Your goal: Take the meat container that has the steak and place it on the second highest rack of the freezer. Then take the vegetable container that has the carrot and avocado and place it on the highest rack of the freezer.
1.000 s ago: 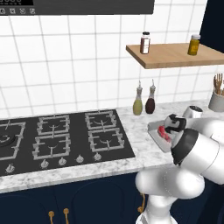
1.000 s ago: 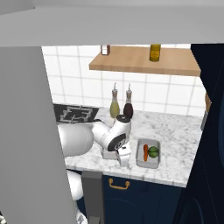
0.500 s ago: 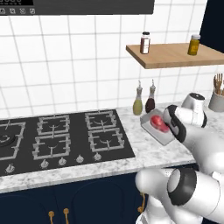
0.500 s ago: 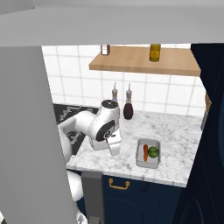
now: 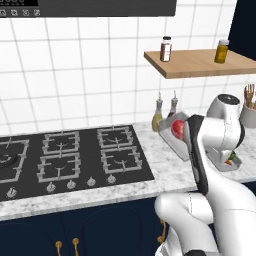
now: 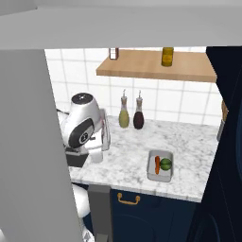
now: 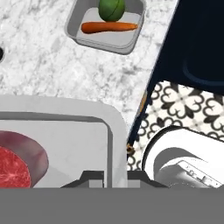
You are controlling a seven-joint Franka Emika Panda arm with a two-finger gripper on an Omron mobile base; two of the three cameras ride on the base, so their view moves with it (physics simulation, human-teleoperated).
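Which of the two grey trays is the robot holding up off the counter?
The grey tray with the red steak in it. The dark fingers pinch its rim. The other grey tray, holding an orange carrot and a green avocado, sits on the marble counter.

white-veined marble counter [image 6: 189, 142] with a black gas hob [image 5: 65, 160] set into it on the left. directly on it: two bottles [image 6: 131, 112] against the tiled wall, and near the front edge a grey tray [image 6: 159, 165] holding a carrot [image 6: 157, 164] and an avocado [image 6: 165, 164].
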